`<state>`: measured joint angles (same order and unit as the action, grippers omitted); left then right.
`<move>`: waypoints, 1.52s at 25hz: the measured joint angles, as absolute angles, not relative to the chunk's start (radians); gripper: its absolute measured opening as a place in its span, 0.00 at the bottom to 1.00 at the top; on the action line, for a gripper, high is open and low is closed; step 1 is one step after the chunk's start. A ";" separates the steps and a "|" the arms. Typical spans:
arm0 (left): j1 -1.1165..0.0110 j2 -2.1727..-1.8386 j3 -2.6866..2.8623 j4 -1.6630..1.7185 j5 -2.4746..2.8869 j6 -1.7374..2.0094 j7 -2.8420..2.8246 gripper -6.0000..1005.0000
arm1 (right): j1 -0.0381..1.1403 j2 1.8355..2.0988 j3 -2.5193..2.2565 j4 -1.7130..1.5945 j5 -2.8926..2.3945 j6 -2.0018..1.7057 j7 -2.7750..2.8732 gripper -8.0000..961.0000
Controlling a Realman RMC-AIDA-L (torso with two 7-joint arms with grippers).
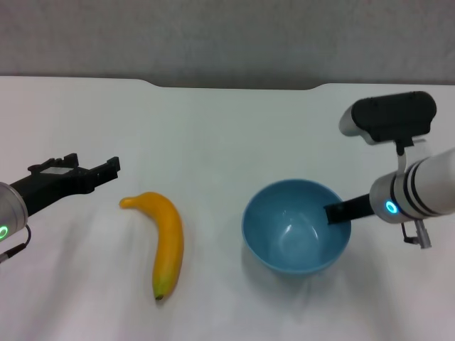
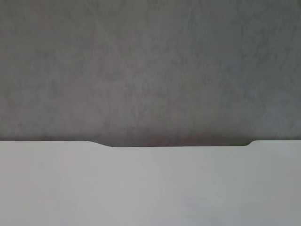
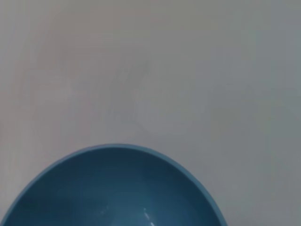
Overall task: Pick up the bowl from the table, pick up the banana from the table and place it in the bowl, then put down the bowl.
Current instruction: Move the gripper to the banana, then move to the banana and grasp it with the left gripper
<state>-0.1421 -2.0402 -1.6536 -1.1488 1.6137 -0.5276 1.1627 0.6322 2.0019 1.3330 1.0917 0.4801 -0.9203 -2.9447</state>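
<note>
The light-blue bowl (image 1: 295,227) stands on the white table (image 1: 213,128), right of centre. My right gripper (image 1: 338,212) reaches in from the right and is shut on the bowl's right rim, with one dark finger (image 1: 346,211) inside the wall. The right wrist view shows the bowl (image 3: 113,188) close below. The yellow banana (image 1: 166,241) lies left of the bowl, stem toward the far left, dark tip toward me. My left gripper (image 1: 96,167) is open and empty, just left of and beyond the banana's stem, apart from it.
The table's far edge has a shallow notch (image 1: 234,87), also in the left wrist view (image 2: 178,145), with a grey wall (image 2: 150,70) behind. Bare tabletop (image 3: 141,70) lies beyond the bowl.
</note>
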 joint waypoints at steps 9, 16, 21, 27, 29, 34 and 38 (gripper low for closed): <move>-0.149 -2.040 -1.649 -1.140 1.618 -0.531 1.161 0.89 | 0.607 2.000 1.353 1.171 0.470 -0.922 -2.949 0.04; -0.186 -2.035 -1.635 -1.164 1.848 -0.642 0.910 0.89 | 0.597 1.999 1.379 1.172 0.452 -0.925 -2.960 0.04; -0.256 -2.041 -1.588 -1.140 2.112 -0.656 0.721 0.89 | 0.589 2.000 1.388 1.187 0.448 -0.929 -2.961 0.04; -0.276 -2.041 -1.536 -1.126 2.163 -0.656 0.676 0.89 | 0.548 1.997 1.455 1.220 0.443 -0.929 -2.983 0.04; -0.275 -2.039 -1.514 -1.129 2.169 -0.658 0.677 0.89 | 0.540 1.996 1.474 1.227 0.442 -0.929 -2.991 0.04; -0.271 -2.041 -1.463 -1.143 2.203 -0.644 0.691 0.89 | 0.531 1.991 1.502 1.231 0.441 -0.929 -2.997 0.04; -0.261 -2.041 -1.388 -1.150 2.230 -0.556 0.704 0.89 | 0.528 1.990 1.503 1.236 0.441 -0.929 -2.998 0.04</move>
